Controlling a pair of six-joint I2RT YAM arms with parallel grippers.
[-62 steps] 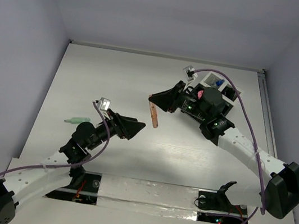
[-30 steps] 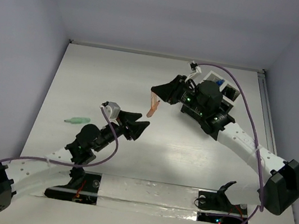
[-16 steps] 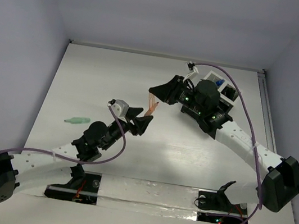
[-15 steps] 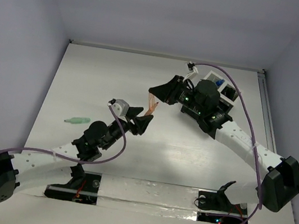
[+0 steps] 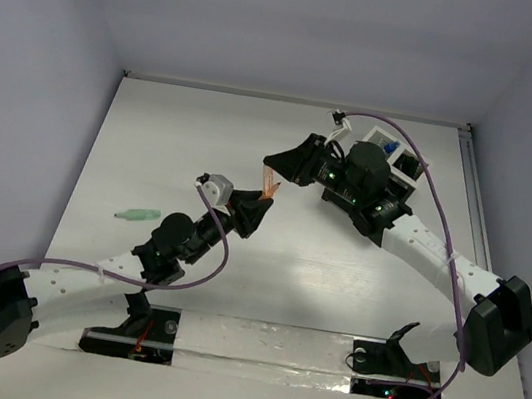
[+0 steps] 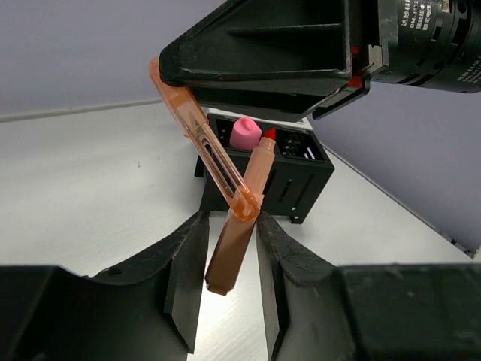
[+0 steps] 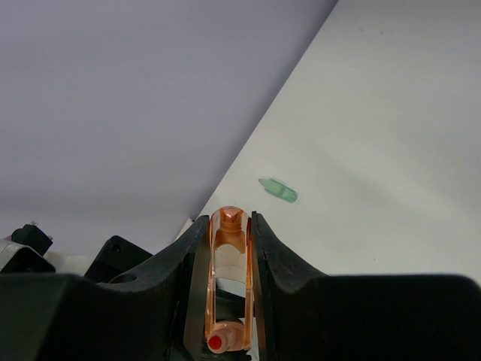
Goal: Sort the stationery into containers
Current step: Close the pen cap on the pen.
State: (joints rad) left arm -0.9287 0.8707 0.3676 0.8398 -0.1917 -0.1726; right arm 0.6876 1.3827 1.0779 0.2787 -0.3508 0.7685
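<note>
The orange pen (image 5: pixel 269 182) hangs in the air above the surface (image 5: pixel 175 135), between the two arms. The right gripper (image 5: pixel 272 163) has its jaws closed on the clear cap end. The left gripper (image 6: pixel 229 226) has its jaws closing on both sides of the lower barrel. Behind it, a pink piece (image 6: pixel 244 134) stands in the black box (image 6: pixel 297 177). A green marker (image 5: pixel 138 214) lies far left.

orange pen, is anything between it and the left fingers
Nothing visible. The left fingers flank the lower barrel of the orange pen in mid-air, while the right fingers grip its clip end above. The black box stands behind the pen, not between.
</note>
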